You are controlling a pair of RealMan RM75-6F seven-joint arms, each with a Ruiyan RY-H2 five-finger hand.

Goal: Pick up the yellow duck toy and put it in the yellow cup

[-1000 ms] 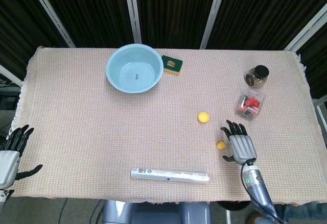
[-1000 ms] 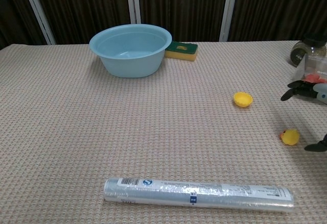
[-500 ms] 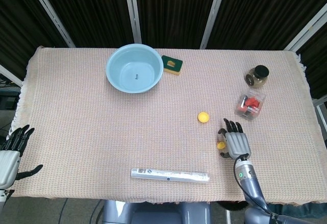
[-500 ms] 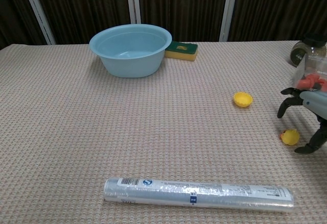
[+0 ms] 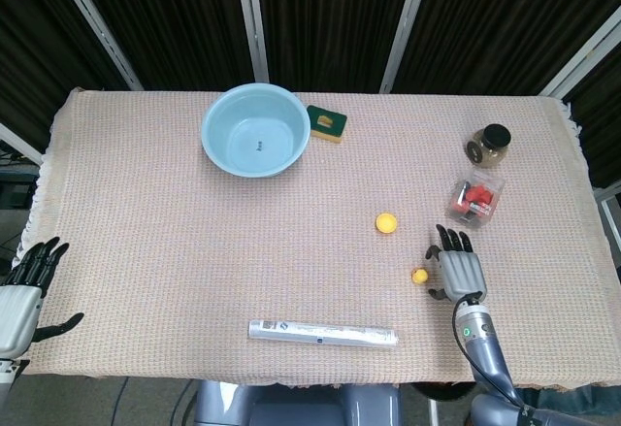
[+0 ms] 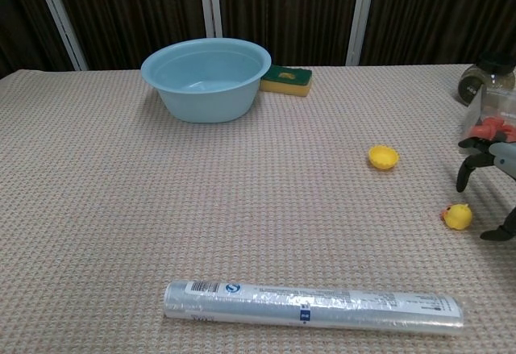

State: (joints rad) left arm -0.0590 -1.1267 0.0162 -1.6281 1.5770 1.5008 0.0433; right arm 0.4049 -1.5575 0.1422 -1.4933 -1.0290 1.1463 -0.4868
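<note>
The right hand (image 5: 459, 271) hangs low over the cloth with its fingers (image 6: 472, 164) spread wide and curved downward, holding nothing. The yellow duck toy (image 5: 419, 276) sits on the tablecloth (image 5: 175, 251) just beside those fingers, on the thumb side, close but apart from them; from the chest view the duck lies between the dark fingertips and the thumb tip without either touching it. The yellow cup (image 5: 386, 222) stands a little beyond the duck, up and away from the fingertips, upright and on its own.

Past the fingertips on the far side stand a clear box of red pieces (image 5: 474, 199) and, further on, a small jar with a black lid (image 5: 488, 146). A long wrapped roll (image 5: 322, 332) lies flat on the near side of the cloth, off to the thumb side of the wrist. Well apart, a light blue bowl (image 5: 255, 130) stands with a green and yellow sponge (image 5: 328, 123) right against its rim.

The left hand (image 5: 23, 285) waits at the near left edge of the table, fingers spread apart and holding nothing.
</note>
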